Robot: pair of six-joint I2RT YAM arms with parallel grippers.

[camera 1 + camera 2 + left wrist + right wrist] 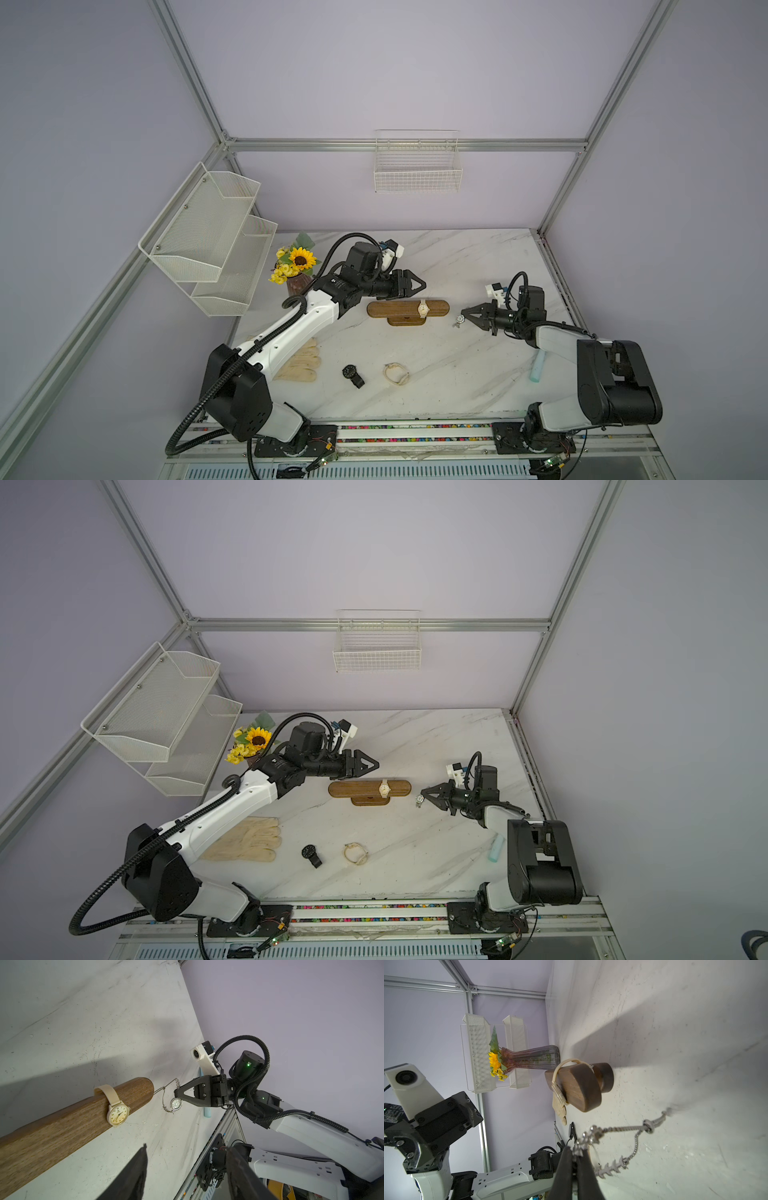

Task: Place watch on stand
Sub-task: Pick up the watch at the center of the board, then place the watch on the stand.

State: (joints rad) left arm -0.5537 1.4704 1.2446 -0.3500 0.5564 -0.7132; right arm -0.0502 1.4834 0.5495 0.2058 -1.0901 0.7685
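Clenched on a silver chain watch (459, 319), the right gripper (464, 312) faces the stand (395, 309) just ahead, where the slack dangling chain could snag on its rounded end.

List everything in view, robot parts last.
stand: 1, brown wood, table centre
cream watch: 1, around stand's bar
silver chain watch: 1, in right hand
black watch: 1, table front
beige watch: 1, beside black watch
gloves: 1 pair, cream, front left
flower vase: 1, yellow blooms, back left
mesh shelf: 1, white, left wall
wire basket: 1, white, back wall
tube: 1, pale blue, table right
left hand: 1, black, open
right hand: 1, black, shut
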